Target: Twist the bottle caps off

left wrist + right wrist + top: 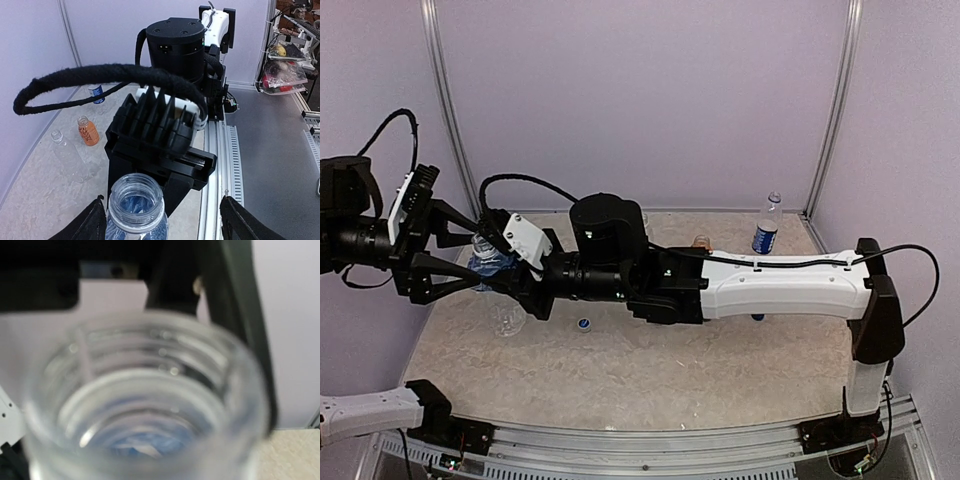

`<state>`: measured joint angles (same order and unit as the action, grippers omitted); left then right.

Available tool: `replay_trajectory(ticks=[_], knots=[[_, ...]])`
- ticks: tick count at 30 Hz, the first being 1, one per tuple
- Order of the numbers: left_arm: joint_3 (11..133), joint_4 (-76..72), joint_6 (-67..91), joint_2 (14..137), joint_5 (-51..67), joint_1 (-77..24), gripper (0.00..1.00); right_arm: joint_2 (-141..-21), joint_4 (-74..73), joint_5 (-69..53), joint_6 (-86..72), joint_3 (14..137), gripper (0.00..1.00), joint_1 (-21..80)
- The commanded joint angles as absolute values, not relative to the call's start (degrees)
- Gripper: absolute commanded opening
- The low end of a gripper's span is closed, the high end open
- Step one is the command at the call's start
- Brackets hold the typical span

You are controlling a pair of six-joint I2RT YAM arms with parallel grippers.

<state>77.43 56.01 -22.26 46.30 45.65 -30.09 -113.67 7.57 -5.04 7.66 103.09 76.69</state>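
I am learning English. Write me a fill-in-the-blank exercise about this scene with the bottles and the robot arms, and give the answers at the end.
1. The bottle between the fingers of the left gripper has ___ cap on its mouth.
2. The jaws of that gripper stand ___, not clamped on the bottle.
3. The loose cap lying on the table is ___ in colour.
4. The contents of the short bottle are ___ in colour.

Missing words: no; open; blue; orange.
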Motion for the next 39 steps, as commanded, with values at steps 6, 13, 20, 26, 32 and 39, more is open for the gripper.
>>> replay_trajectory(ticks=[6,13,20,26,32,39], knots=[[78.0,51.4,-19.2,48.7,42.0,-32.1,0.64,-112.5,7.5,-6.1,8.0,105.5,0.10,76.9],[77.6,50.8,-19.5,49.1,41.1,-32.5,0.28,-112.7,6.2,-5.7,8.4,106.0,0.10,76.8],[77.4,47.8,-16.1,48.7,37.8,-32.5,0.00,-111.4,5.1,-1.9,8.1,104.4,0.67,76.9],[74.8,32.5,-6.0,47.8,16.5,-32.5,0.00,-106.3,17.6,12.4,3.6,94.6,0.99,77.2],[74.5,30.5,-2.7,50.4,11.0,-33.1,0.00,-109.6,20.2,19.0,3.5,97.6,0.99,77.8],[74.9,24.6,-3.0,57.3,10.2,-29.1,0.00,-101.0,13.6,28.4,-1.7,90.4,0.99,77.9]])
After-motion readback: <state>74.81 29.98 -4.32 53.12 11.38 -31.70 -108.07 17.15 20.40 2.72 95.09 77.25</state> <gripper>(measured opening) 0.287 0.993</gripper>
